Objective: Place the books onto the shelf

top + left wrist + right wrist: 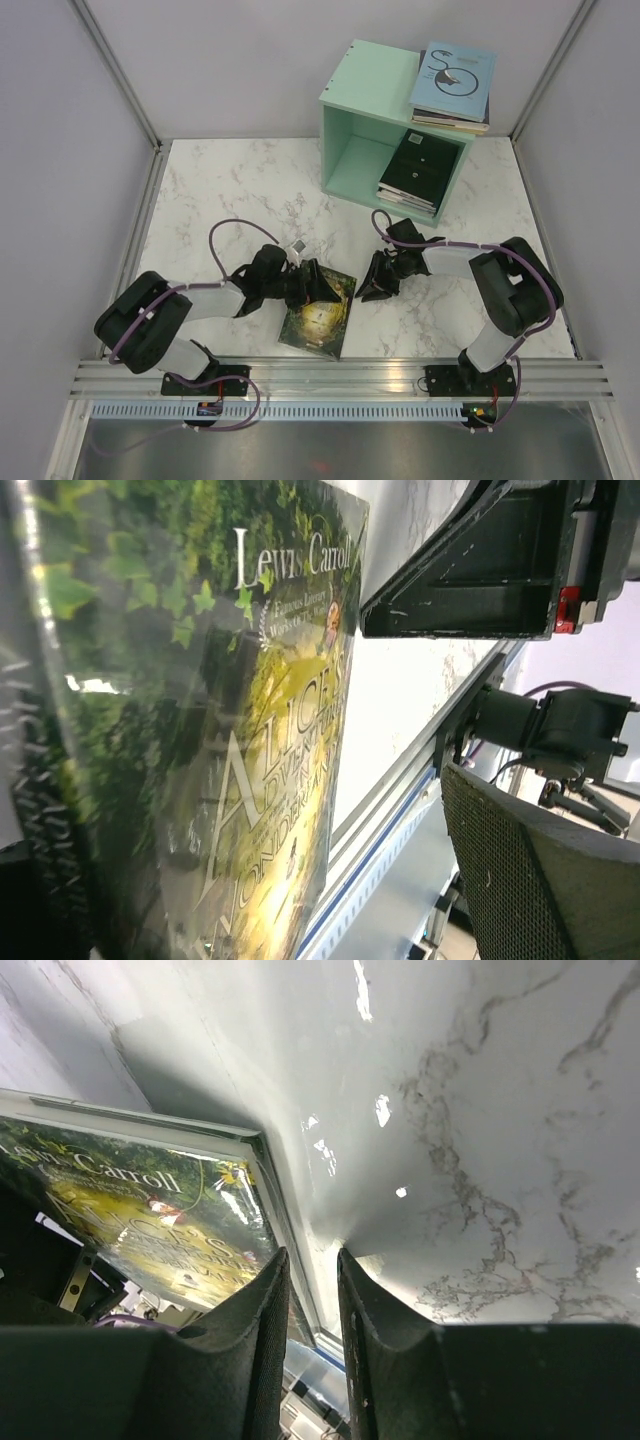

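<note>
the green-gold book, thin, rectangular and glossy, lay by the near edge of the marble-veined worktop, just beyond the ribbed aluminium rail. the left gripper stood released, its jaws spread wide over the book's left edge. the right gripper sat just beside the book's far right corner.

the mint-green shelf, a smooth painted cube, stood near the far right corner of the worktop. a black book lay flat on a small stack inside it, and a light blue book with a black swirl topped a stack on its roof.

the left wrist view made the cover most legible: ivy leaves, pale serif lettering and glare on the laminate. it also showed a dimpled finger pad well apart from the book.

only the right wrist view showed the matte black fingers parted by a narrow slit. the book's pale edge ran into that slit, and whether they pinched it could not be told.
</note>
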You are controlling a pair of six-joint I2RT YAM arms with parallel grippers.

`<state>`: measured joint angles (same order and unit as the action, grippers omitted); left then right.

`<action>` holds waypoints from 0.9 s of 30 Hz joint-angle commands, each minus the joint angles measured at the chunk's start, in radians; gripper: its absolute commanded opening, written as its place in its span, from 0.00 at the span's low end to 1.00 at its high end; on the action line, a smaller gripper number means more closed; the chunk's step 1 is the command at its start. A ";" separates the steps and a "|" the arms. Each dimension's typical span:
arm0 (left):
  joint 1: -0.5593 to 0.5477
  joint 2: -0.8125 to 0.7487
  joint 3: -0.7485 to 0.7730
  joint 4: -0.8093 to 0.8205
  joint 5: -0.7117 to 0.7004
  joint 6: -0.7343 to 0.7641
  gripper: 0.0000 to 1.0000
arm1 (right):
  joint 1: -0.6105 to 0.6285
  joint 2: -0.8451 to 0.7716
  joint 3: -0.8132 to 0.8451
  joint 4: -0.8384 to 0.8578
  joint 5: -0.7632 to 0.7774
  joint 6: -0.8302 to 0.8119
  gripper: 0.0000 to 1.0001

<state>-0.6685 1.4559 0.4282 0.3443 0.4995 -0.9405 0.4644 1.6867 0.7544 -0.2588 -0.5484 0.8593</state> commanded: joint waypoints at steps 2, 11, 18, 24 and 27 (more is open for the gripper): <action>0.003 0.011 0.039 -0.254 0.048 0.108 1.00 | -0.007 0.005 -0.026 -0.051 0.176 -0.040 0.31; 0.135 -0.002 0.138 -0.358 0.213 0.149 1.00 | -0.009 0.001 -0.043 -0.025 0.180 -0.019 0.32; 0.276 -0.005 0.173 -0.286 0.438 0.075 1.00 | -0.010 0.004 -0.052 0.003 0.180 0.003 0.32; 0.325 0.014 0.205 -0.208 0.571 0.000 1.00 | -0.007 -0.010 -0.070 0.010 0.194 0.012 0.31; 0.325 -0.015 0.256 -0.370 0.499 0.106 1.00 | -0.007 -0.035 -0.089 0.010 0.206 0.015 0.32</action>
<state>-0.3500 1.4662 0.6147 0.0349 0.9226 -0.8700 0.4614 1.6489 0.7136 -0.2157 -0.5167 0.8974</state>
